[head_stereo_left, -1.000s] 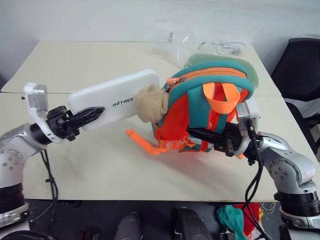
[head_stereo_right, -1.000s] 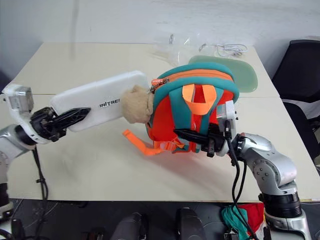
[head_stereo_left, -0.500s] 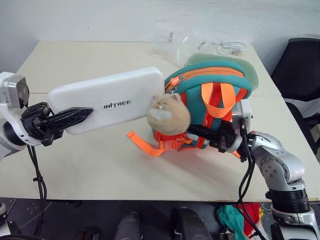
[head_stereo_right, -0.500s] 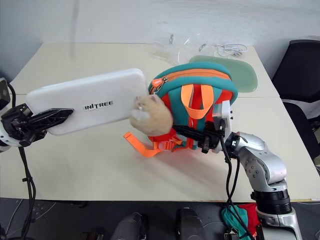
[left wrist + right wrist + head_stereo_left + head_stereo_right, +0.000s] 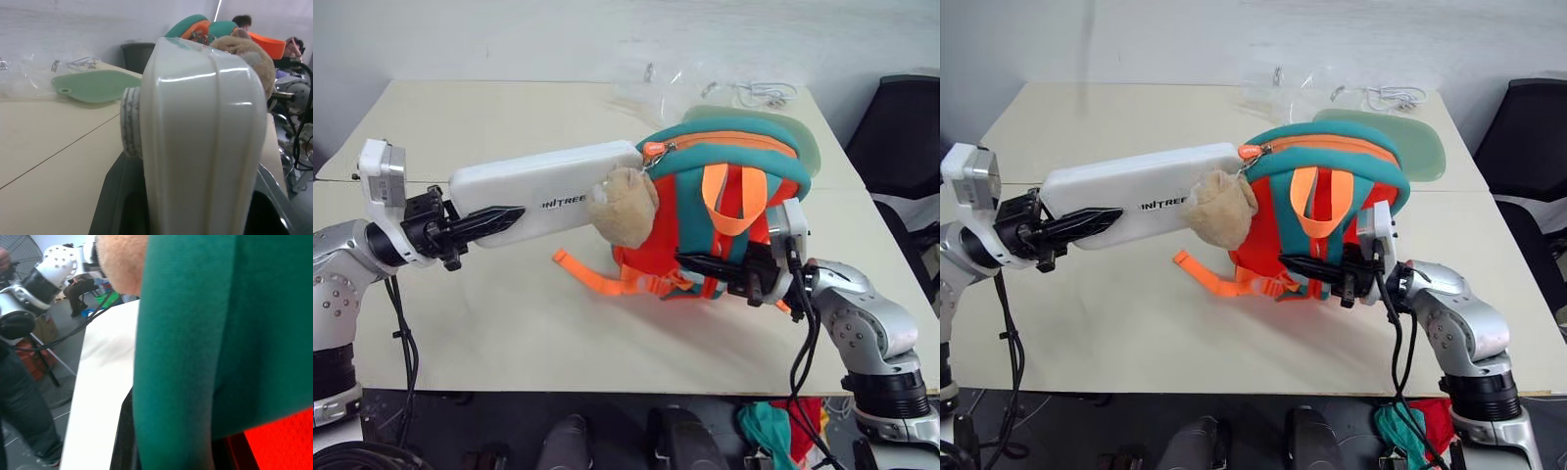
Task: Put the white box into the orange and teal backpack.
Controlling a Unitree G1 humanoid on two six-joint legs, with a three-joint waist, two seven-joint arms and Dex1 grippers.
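Surface: beige table (image 5: 509, 333) against a plain pale wall, with a dark office chair (image 5: 901, 117) at the right edge.
Step in hand: insertion of the white box (image 5: 543, 188), judged to be at the point of entry and not yet done; most of its length is outside the bag.
White box: held level above the table, its far end at the zipper mouth of the orange and teal backpack (image 5: 724, 211); whether that end is past the opening cannot be told, because the plush bear (image 5: 625, 206) hangs right in front of it.
Backpack: upright on the table, teal rim lifted toward the box, orange strap (image 5: 592, 277) trailing on the tabletop.
Left gripper: left gripper (image 5: 494, 215) with black fingers part-way closed, pinching the near end of the box from both faces; the left wrist view shows the box's end standing between them.
Right gripper: right gripper (image 5: 695, 262) with fingers pressed nearly together on the backpack's fabric low on its front, holding the bag steady.
Next move: judged to call for a straight push along the box's length into the mouth, with the bear nudged aside and the bag kept braced.
Further off: pale green pad (image 5: 808, 147) behind the backpack, clear plastic wrap (image 5: 651, 83) and a white cable (image 5: 764, 93) near the far edge.
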